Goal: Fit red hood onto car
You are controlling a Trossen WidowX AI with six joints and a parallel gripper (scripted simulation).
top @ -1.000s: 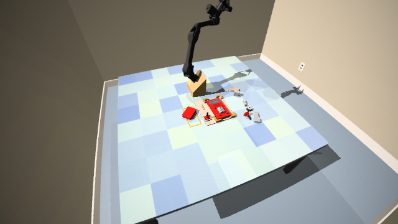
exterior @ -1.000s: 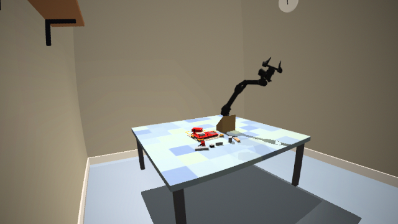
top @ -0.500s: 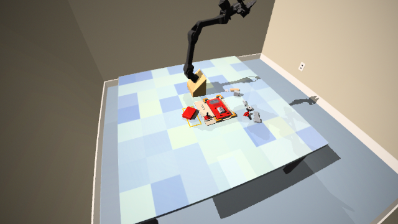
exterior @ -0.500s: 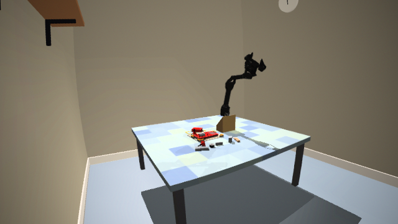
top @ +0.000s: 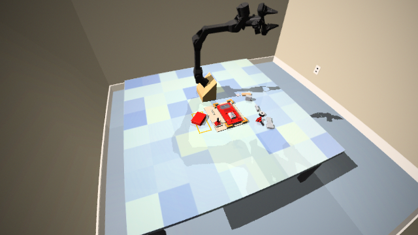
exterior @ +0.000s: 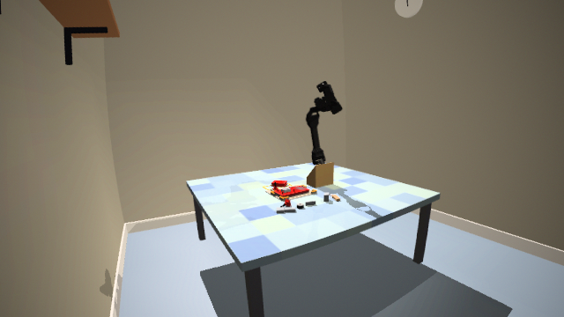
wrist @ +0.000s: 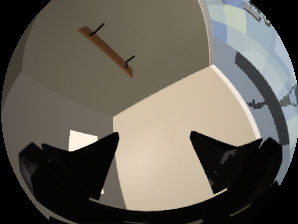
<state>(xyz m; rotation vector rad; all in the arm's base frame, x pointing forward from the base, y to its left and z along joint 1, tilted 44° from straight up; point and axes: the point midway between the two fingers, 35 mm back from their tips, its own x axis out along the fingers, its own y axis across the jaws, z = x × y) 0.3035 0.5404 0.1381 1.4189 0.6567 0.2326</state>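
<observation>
The red hood (top: pixel 198 118) (exterior: pixel 278 183) lies on the table, at the top end of a yellow outlined rectangle (top: pixel 205 131), left of the car. The red car chassis (top: pixel 228 111) (exterior: pixel 291 190) sits in its orange-cornered jig (top: pixel 229 100), with the pale engine block (top: pixel 232 115) on the deck. The pegs are too small to make out. My gripper (top: pixel 277 18) (wrist: pixel 155 135) is open and empty. It is raised high above the back right part of the table, far from the hood and the car, and points out towards the room's walls.
The arm stands on a tan wooden base block (top: pixel 207 89) (exterior: pixel 321 174) behind the car. A beige plate (top: pixel 213 115) with small parts lies between hood and chassis. Several loose small parts (top: pixel 261 119) (top: pixel 249 96) (exterior: pixel 304 204) lie to the right of the car.
</observation>
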